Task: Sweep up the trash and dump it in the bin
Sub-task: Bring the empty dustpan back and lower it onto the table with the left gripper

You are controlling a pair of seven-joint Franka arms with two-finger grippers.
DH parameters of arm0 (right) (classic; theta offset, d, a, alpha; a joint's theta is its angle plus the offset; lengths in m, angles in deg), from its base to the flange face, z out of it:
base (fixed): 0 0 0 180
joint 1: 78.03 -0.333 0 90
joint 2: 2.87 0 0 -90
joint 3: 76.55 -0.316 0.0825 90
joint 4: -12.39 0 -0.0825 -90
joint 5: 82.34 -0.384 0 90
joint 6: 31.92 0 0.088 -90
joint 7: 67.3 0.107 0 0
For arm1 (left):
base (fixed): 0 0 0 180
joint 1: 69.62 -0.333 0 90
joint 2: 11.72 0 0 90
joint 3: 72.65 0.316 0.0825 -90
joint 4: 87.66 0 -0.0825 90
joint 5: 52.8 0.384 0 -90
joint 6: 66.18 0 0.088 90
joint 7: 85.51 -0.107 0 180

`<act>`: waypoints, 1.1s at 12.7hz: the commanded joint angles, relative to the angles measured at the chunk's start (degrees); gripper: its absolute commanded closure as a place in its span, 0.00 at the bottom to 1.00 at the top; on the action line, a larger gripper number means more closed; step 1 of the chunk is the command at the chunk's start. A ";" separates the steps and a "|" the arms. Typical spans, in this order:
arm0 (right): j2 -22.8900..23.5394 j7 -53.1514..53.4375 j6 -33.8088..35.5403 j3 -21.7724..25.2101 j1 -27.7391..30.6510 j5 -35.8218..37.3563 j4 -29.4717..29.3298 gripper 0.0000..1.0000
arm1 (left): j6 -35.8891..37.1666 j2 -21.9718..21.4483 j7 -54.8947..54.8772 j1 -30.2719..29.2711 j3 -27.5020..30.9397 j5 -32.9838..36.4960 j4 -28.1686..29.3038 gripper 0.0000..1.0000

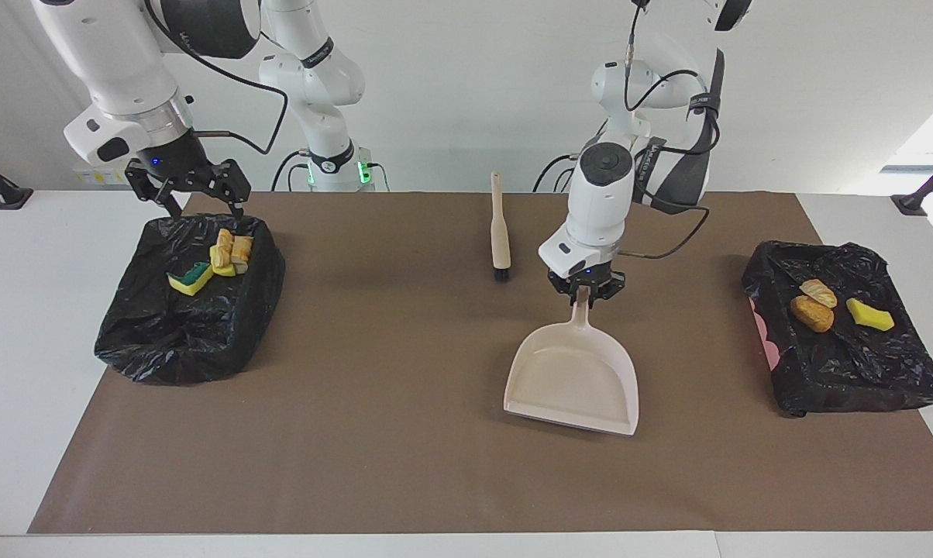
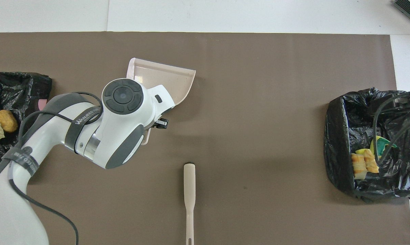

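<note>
Facing view: the left claw [image 1: 587, 292], frame centre, is clamped on the dustpan [image 1: 573, 380] handle; the right claw [image 1: 188, 186], upper left, hangs apart over a bin [image 1: 191, 341]. Trash [image 1: 812, 312] sits in both bins.

Overhead view: the trash [image 2: 363, 163] looks light and soft, probably easier scooped than pinched.

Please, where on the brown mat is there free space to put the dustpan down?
Bare mat lies between the brush and the bin at the right arm's end, and farther from the robots than the dustpan. The bins hold a few pieces of trash.
</note>
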 commanded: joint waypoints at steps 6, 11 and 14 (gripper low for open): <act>-0.09 1.53 1.04 7.86 -6.84 -3.45 -0.75 0.00 | 4.35 13.42 16.64 6.55 -2.40 3.35 -15.23 1.00; -0.09 1.44 1.30 7.86 -6.75 -3.45 -0.75 0.00 | 8.31 18.28 17.64 8.49 -2.76 4.17 -20.97 1.00; -0.09 1.70 1.04 7.86 -6.75 -3.36 -0.75 0.00 | 8.13 17.85 17.73 8.49 -2.93 3.12 -20.97 1.00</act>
